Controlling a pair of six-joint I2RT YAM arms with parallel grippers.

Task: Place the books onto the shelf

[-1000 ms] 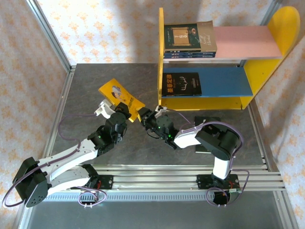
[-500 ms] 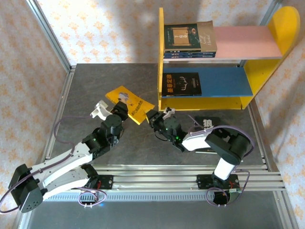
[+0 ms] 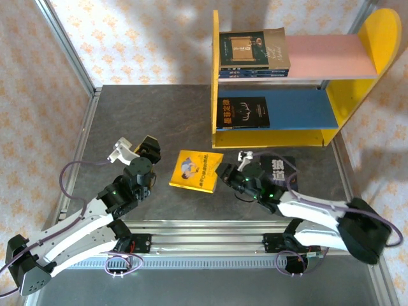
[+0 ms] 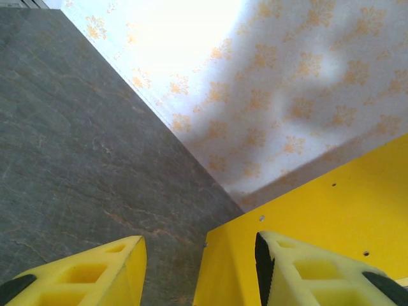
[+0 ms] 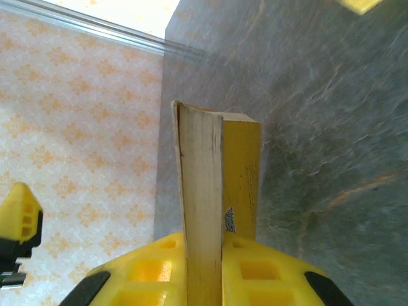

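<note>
My right gripper (image 3: pixel 224 172) clamps the yellow book (image 3: pixel 196 171) by its edge, over the table (image 3: pixel 127 115) in front of the shelf (image 3: pixel 215 76). My left gripper (image 3: pixel 135 148) stands open and empty, apart from the book.

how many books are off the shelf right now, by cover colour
yellow book: 1, gripped by the right pincer
dark book: 1, lying on the table
total: 2
</note>
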